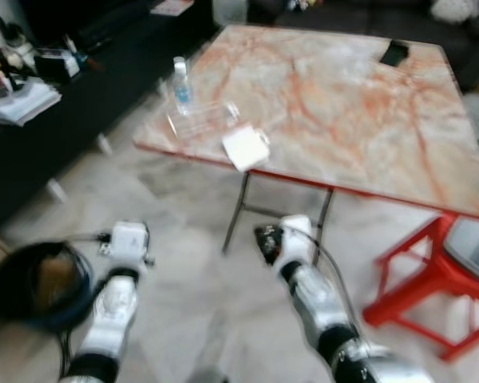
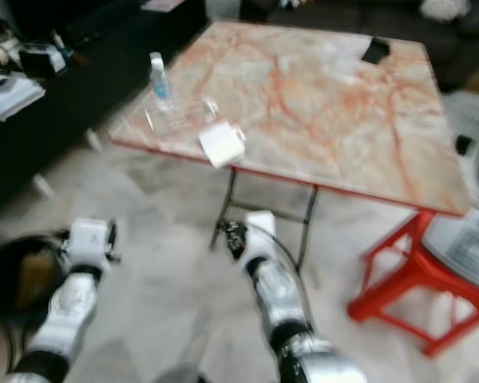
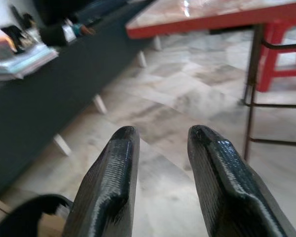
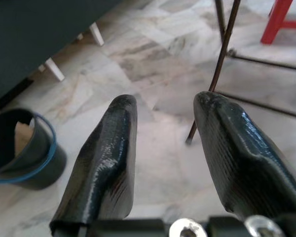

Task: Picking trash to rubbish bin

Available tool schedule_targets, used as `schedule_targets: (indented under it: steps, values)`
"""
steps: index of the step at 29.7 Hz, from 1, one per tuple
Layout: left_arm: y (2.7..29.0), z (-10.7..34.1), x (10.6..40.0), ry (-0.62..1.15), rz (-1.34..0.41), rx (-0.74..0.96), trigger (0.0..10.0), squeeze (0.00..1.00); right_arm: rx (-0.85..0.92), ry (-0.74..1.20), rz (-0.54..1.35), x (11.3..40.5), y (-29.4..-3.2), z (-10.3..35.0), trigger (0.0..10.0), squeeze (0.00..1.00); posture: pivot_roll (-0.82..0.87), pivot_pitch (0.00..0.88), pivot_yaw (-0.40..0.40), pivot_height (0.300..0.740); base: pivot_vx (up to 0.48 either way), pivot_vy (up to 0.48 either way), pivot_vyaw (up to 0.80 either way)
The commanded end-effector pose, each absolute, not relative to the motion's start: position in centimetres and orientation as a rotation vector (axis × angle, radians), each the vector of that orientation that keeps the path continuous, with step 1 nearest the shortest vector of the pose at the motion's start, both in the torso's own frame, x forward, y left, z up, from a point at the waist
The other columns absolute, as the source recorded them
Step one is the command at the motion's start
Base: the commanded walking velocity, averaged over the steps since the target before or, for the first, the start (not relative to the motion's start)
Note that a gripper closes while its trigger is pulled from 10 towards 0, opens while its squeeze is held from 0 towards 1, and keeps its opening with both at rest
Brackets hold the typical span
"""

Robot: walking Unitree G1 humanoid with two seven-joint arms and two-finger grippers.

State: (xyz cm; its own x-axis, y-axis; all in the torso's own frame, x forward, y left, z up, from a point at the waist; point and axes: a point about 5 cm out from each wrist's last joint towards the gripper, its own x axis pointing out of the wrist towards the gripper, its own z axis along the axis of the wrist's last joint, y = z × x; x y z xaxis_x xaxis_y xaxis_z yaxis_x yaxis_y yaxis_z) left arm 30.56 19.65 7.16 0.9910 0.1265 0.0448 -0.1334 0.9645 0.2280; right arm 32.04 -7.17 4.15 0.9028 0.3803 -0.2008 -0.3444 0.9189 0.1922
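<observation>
On the near edge of the marble-topped table (image 1: 367, 112): one white crumpled paper (image 1: 246, 147), one clear plastic wrapper (image 1: 198, 120), one water bottle (image 1: 182, 82) just behind it. On the floor at the robot's left: dark rubbish bin (image 1: 33, 285). Left gripper (image 3: 163, 148) and right gripper (image 4: 165, 128) both low before the table, jaws parted and empty; step judged the approach, next calling for a reach up to the paper.

Bright daylight, motion-blurred head views
</observation>
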Motion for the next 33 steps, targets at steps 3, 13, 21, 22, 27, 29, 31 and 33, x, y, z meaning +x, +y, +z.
schedule_targets:
  steps: [3,13,21,22,27,29,31,33]
  values:
    - [18.3,10.1,31.8,-0.121,0.09,0.212,10.0,0.0,0.155,0.195,0.362,32.8,-7.5,5.2,10.0,0.0,0.15,0.146,0.002,0.74,0.0,0.0,0.0]
    - [16.5,13.9,32.7,-0.242,0.054,0.219,10.0,0.0,0.209,0.077,0.365,34.4,-6.8,8.1,10.0,0.0,0.15,0.145,0.008,0.74,0.0,0.0,0.0]
    - [15.6,13.0,32.2,-0.187,0.035,0.21,10.0,0.0,0.225,0.022,0.364,35.0,-7.0,9.4,10.0,0.0,0.13,0.148,0.006,0.74,0.168,0.0,0.0]
    - [15.6,13.0,32.2,-0.186,0.035,0.21,10.0,0.0,0.227,0.022,0.364,35.0,-7.0,9.4,10.0,0.0,0.13,0.148,0.006,0.74,0.289,0.0,0.0]
    - [15.8,13.1,32.2,-0.18,0.043,0.206,10.0,0.0,0.231,0.023,0.336,35.1,-7.5,9.4,10.0,0.0,0.13,0.15,0.004,0.74,0.29,0.0,0.0]
    - [15.7,13.1,32.2,-0.177,0.042,0.206,10.0,0.0,0.232,0.02,0.334,35.2,-7.6,9.5,10.0,0.0,0.13,0.148,0.003,0.74,0.292,0.0,0.0]
    - [15.7,13.1,32.2,-0.176,0.041,0.206,10.0,0.0,0.236,0.016,0.334,35.2,-7.6,9.6,10.0,0.0,0.13,0.148,0.003,0.74,0.292,0.0,0.0]
    - [15.8,13.1,32.3,-0.173,0.046,0.201,10.0,0.0,0.23,0.014,0.334,35.3,-7.6,9.6,10.0,0.0,0.12,0.145,0.001,0.74,0.291,0.0,0.0]
